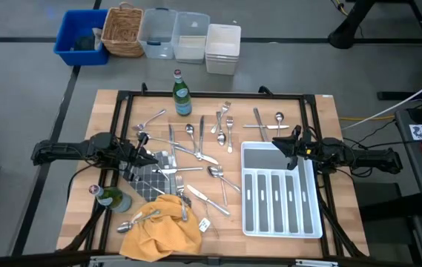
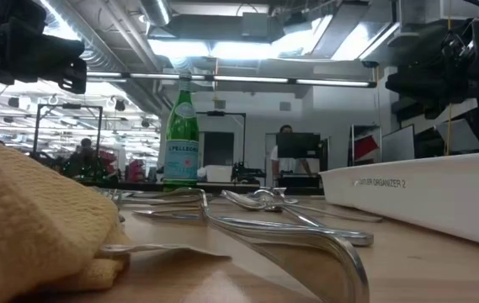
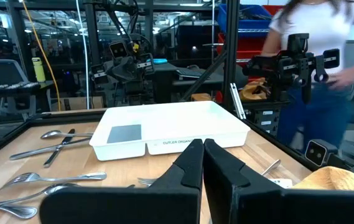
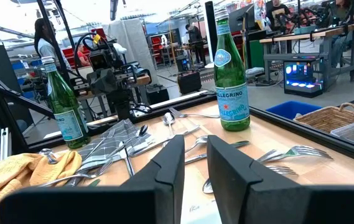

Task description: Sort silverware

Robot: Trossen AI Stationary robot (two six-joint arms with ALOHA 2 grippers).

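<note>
Silver cutlery: the silverware (image 1: 196,152) lies scattered on wooden tabletop (image 1: 322,122), between your two pincers, none in white tray (image 1: 281,222). High view alone gives you whole spread; low view shows only nearest pieces, yellow cloth (image 2: 29,219), green bottle (image 2: 182,135). Left pincer (image 1: 150,158) fingers pressed together, empty, over checked cloth (image 1: 151,178). Right pincer (image 1: 279,143) above tray's far end, narrow gap, nothing visibly held.

Camera setup: four views, one table (image 1: 107,104).
High looks down at a slant; low sits at tabletop level, facing the room; each wrist camera looks across toward the other arm. All share the white cutlery tray (image 1: 281,222).
</note>
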